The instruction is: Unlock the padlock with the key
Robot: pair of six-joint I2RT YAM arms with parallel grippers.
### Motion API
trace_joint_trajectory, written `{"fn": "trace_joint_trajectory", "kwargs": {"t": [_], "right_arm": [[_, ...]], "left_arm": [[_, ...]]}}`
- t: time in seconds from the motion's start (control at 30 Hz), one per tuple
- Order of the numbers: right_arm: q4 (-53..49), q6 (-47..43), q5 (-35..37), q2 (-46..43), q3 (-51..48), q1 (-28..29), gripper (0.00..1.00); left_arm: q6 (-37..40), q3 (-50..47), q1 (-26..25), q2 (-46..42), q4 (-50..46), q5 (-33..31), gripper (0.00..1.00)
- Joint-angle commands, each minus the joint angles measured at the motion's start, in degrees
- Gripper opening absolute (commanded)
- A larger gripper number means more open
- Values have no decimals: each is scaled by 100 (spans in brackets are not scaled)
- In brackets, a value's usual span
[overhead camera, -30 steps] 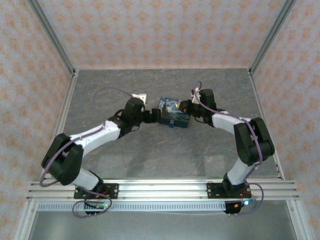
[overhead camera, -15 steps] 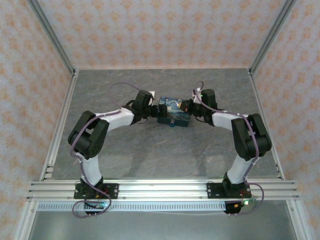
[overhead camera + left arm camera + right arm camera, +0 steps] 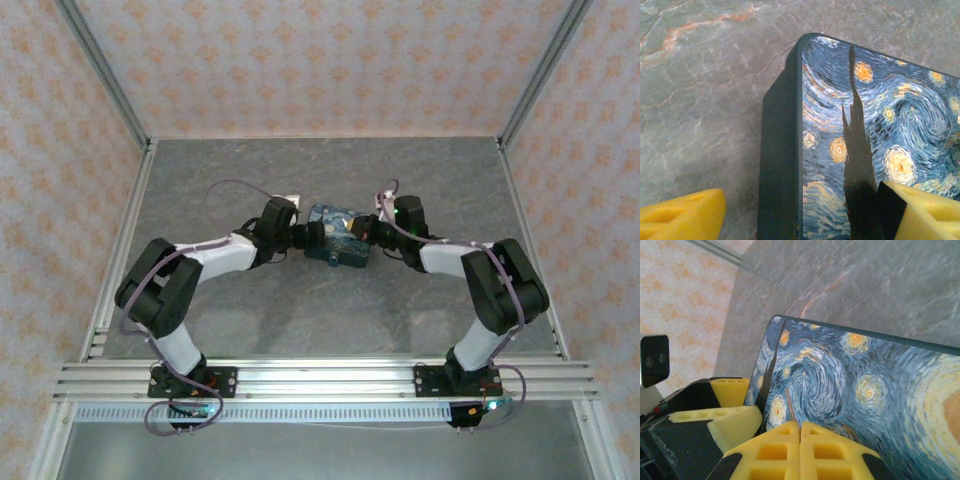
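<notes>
Left gripper (image 3: 306, 237) stands released astride the tin's (image 3: 780, 160) end wall — likely to brace it — while the right gripper (image 3: 800, 442) hovers clenched over the lid (pinching the key? cannot tell). The padlock, too small to tell, presumably hangs at the tin's front.

You are finding no readable text, label, brand or number here; the tin (image 3: 880, 125) is carrying painted swirls and stars, without any lettering you could read.

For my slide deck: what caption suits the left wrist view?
Open left gripper straddling one edge of the starry-night tin on a grey table.
</notes>
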Motion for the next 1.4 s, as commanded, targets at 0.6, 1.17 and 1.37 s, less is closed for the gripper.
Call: {"fn": "trace_joint_trajectory", "kwargs": {"t": [0.6,1.17,1.37], "right_arm": [[-895,185,694,-522,-515,646,0],[-1241,-57,824,-530,-410,647,0],[-1273,-78,842,-529,-404,647,0]], "left_arm": [[112,-1022,-556,-2500,-1441,-692,88],[453,-2345,-1523,-1767,1195,-429,82],[481,-2151,-1595,-1261,1641,-542,76]]}}
